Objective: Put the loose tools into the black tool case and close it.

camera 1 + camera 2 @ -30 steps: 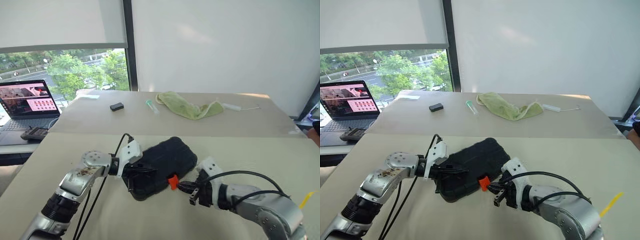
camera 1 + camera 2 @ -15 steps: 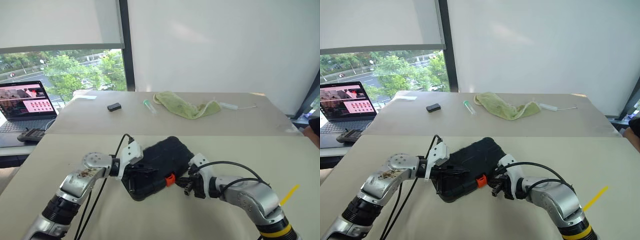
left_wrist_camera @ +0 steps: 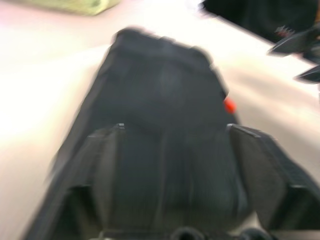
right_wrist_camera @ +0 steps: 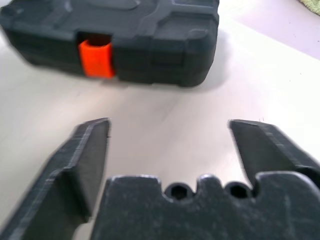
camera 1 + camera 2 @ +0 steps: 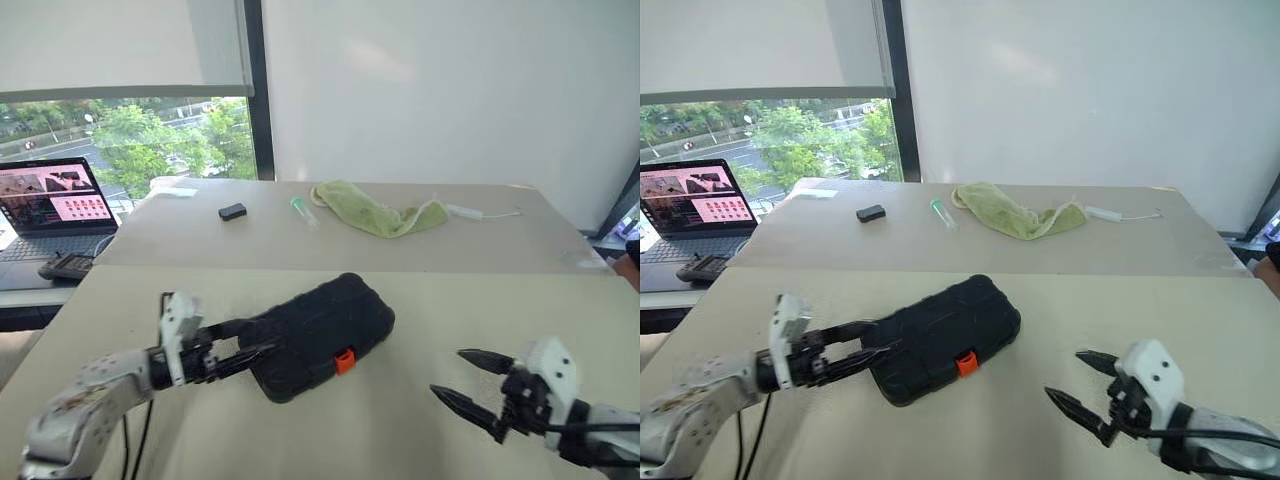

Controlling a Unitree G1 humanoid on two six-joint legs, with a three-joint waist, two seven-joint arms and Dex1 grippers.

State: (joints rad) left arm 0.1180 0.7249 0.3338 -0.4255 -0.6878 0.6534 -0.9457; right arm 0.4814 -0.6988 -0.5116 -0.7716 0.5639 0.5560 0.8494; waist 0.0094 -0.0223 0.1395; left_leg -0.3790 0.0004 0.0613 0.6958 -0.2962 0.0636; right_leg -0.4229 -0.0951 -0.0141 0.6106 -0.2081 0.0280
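The black tool case [image 5: 322, 330] lies closed on the near table, slanted, with its orange latch [image 5: 345, 361] on the side facing me. My left gripper [image 5: 258, 336] is open at the case's left end, and the left wrist view has the case [image 3: 165, 100] running out between its fingers [image 3: 102, 165]; whether they touch it I cannot tell. To the right of the case, well apart from it, my right gripper [image 5: 447, 371] is open and holds nothing. The right wrist view looks past its spread fingers [image 4: 82, 160] at the latch [image 4: 95, 57]. The loose tools are out of view.
On the far table lie a green cloth [image 5: 375, 212], a small black box [image 5: 232, 211], a clear tube with a green cap [image 5: 303, 210] and a thin white item [image 5: 470, 212]. An open laptop [image 5: 55, 205] and a dark handset [image 5: 65, 265] are at the left.
Both grippers were shut against the case. Now both are open and drawn back from it, the left one leftward, the right one rightward and nearer me. The case stays closed.
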